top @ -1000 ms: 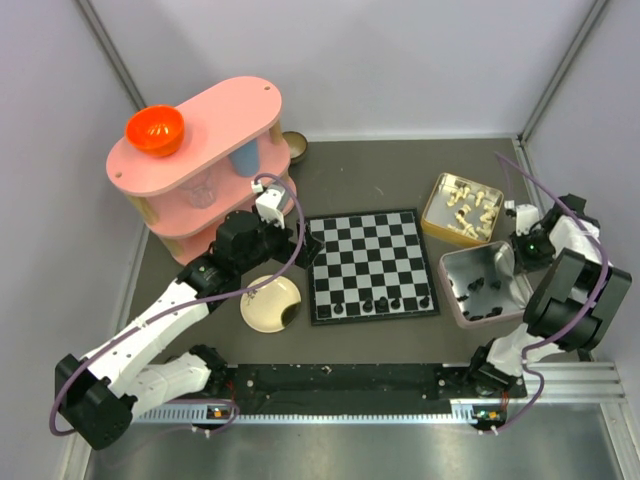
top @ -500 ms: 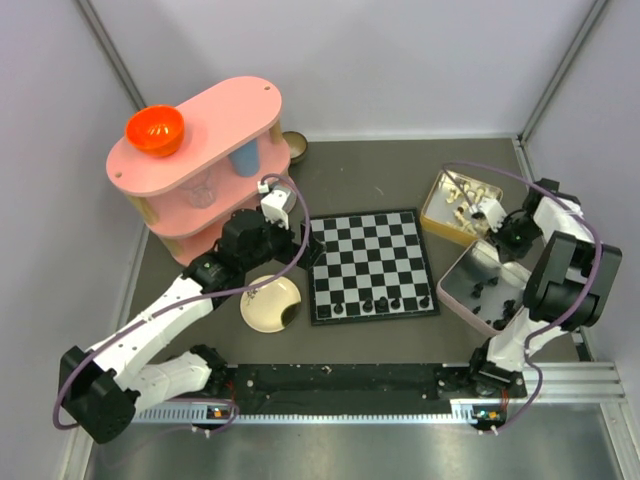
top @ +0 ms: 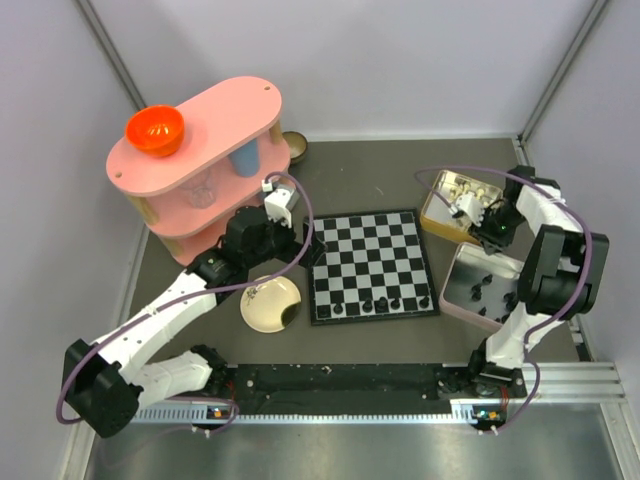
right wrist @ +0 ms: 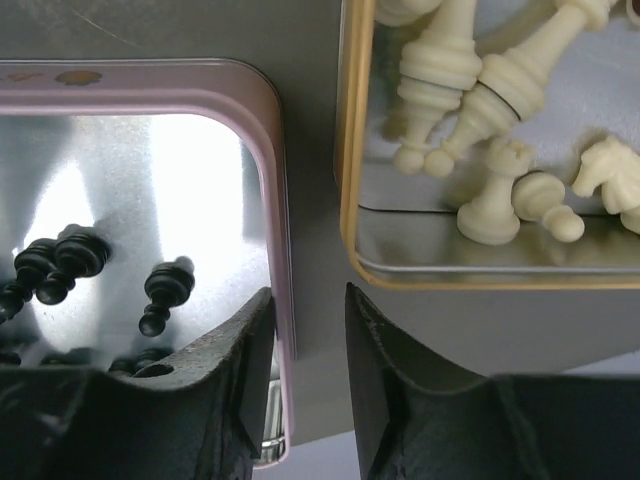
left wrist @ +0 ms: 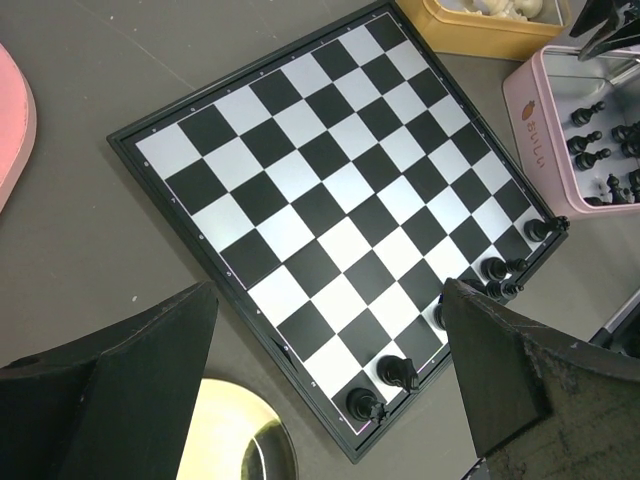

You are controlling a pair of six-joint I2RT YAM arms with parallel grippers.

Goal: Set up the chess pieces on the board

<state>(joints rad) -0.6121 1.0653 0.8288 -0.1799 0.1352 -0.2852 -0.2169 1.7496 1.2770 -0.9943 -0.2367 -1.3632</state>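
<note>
A few chess pieces [top: 383, 302] stand along the 6 o'clock edge of the board [top: 372, 250], which lies mid-table. More lie in the pink tin [right wrist: 275, 150] at its 3 o'clock. The right gripper [right wrist: 308, 300] straddles that tin's rim, jaws slightly parted, one finger clear of the metal. A gold tin [right wrist: 450, 275] of cream chessmen [right wrist: 445, 60] sits at 1 o'clock. The left gripper [left wrist: 328, 290] hovers at the board's 9 o'clock edge, jaws spread wide, holding nothing. A cream plate [top: 262, 310] lies at 8 o'clock.

Lighting's bright and even from overhead, so shadows in the top view stay soft and short. The shiny tin [right wrist: 200, 165] floor throws a big white glare in the right wrist shot, and up close the left fingers [left wrist: 530, 385] look soft and grainy.
</note>
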